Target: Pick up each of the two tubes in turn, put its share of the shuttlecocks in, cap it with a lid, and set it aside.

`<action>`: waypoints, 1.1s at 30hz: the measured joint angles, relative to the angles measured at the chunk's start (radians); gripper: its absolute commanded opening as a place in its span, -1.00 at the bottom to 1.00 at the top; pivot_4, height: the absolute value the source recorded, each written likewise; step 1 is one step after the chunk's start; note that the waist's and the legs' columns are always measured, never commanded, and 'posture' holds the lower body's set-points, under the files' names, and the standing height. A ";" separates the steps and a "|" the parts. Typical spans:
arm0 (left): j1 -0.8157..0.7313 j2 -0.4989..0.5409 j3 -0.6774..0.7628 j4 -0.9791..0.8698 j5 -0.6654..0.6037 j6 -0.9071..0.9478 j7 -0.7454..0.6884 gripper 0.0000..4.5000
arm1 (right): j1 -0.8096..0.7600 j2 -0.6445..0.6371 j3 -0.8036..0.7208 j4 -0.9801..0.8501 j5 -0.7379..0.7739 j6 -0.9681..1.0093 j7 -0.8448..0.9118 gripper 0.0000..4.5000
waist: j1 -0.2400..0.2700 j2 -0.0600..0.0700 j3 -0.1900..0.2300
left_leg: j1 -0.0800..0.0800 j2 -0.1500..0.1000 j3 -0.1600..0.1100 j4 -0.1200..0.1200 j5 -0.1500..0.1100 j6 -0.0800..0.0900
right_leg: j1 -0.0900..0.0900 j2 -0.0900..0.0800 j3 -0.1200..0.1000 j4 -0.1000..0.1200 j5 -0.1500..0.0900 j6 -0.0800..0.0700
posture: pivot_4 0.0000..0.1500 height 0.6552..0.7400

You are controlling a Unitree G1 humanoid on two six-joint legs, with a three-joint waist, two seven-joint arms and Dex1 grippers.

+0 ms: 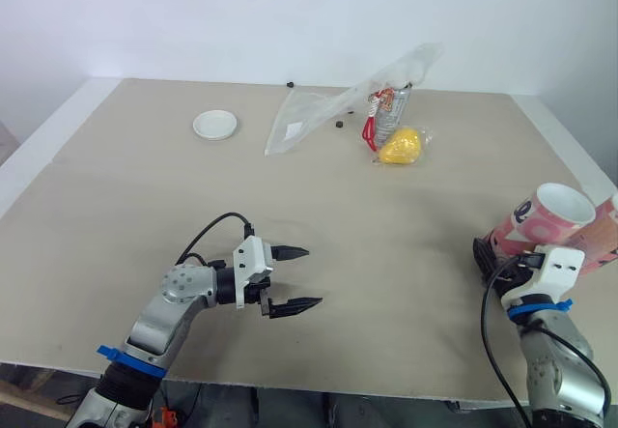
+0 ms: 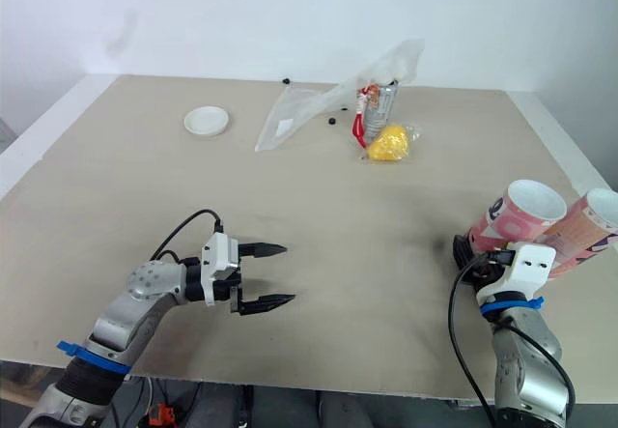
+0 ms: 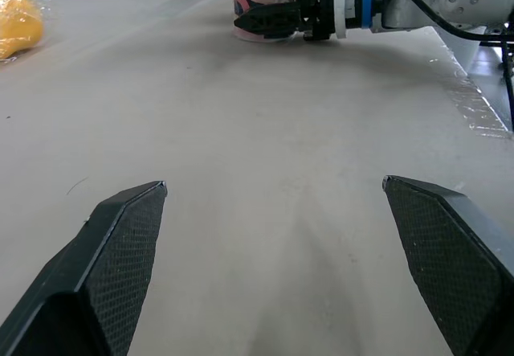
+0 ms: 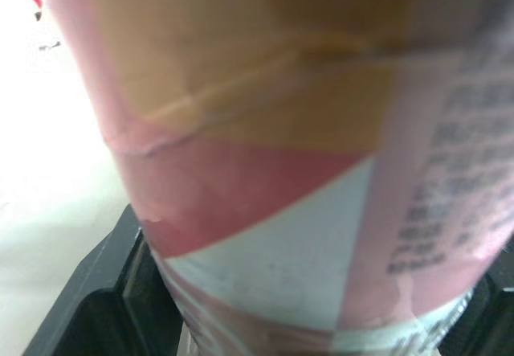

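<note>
Two pink patterned tubes with open white rims stand at the table's right edge: one tube point(image 1: 541, 217) and a second tube point(image 2: 587, 223) just beyond it to the right. My right gripper point(image 1: 483, 256) has its black fingers on both sides of the nearer tube's base, and in the right wrist view that tube point(image 4: 305, 155) sits between the fingers point(image 4: 104, 292). My left gripper point(image 1: 294, 279) hovers low over bare table near the front, open and holding nothing. A small white round lid point(image 1: 214, 124) lies at the back left.
A crumpled clear plastic bag point(image 1: 323, 109) lies at the back centre, with a can point(image 1: 392, 105) and a yellow wrapped object point(image 1: 399, 146) beside it. Small black bits point(image 1: 339, 125) lie near the bag. The table's front edge point(image 1: 338, 382) runs close below both grippers.
</note>
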 measured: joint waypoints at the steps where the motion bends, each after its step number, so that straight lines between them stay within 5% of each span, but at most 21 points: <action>1: 0.000 0.000 0.000 0.000 0.001 0.000 0.001 1.00 | -0.006 -0.003 0.000 0.009 -0.002 -0.003 0.000 0.71 | 0.000 0.000 0.000 | 0.000 0.000 0.000 0.000 0.000 0.000 | 0.000 0.000 0.000 0.000 0.000 0.000 | 1.00 1.00; 3: 0.000 0.000 0.000 0.000 0.002 0.000 0.003 1.00 | -0.013 -0.005 0.000 0.022 -0.003 -0.008 0.002 0.71 | 0.000 0.000 0.000 | 0.000 0.000 0.000 0.000 0.000 0.000 | 0.000 0.000 0.000 0.000 0.000 0.001 | 1.00 1.00; 6: 0.000 0.000 0.000 0.000 0.004 0.000 0.004 1.00 | -0.012 -0.018 0.007 0.032 -0.006 -0.008 0.014 0.99 | 0.000 0.000 0.000 | 0.000 0.000 0.001 0.000 0.000 0.000 | 0.000 0.000 0.001 0.000 0.001 0.001 | 1.00 1.00; 27: -0.004 0.005 0.000 0.009 0.006 0.000 0.003 1.00 | 0.266 -0.029 -0.010 -0.220 0.025 0.059 0.043 0.99 | 0.002 0.000 0.000 | 0.000 0.000 0.000 -0.001 -0.001 0.000 | 0.000 0.000 0.001 0.000 -0.002 0.001 | 1.00 1.00; 31: -0.010 0.013 0.011 0.034 0.021 0.000 0.022 1.00 | 0.403 -0.058 -0.013 -0.312 0.040 0.053 0.125 0.99 | 0.002 0.001 0.000 | 0.000 0.000 0.001 -0.001 -0.001 0.000 | -0.001 -0.001 0.001 0.000 -0.003 0.000 | 1.00 1.00; 33: -0.011 0.031 0.017 0.050 0.037 0.003 0.044 1.00 | 0.503 -0.134 -0.002 -0.345 0.054 -0.014 0.328 0.99 | 0.001 0.000 0.000 | 0.000 0.001 0.003 -0.001 -0.001 0.000 | -0.001 -0.002 0.001 -0.001 -0.003 0.000 | 1.00 1.00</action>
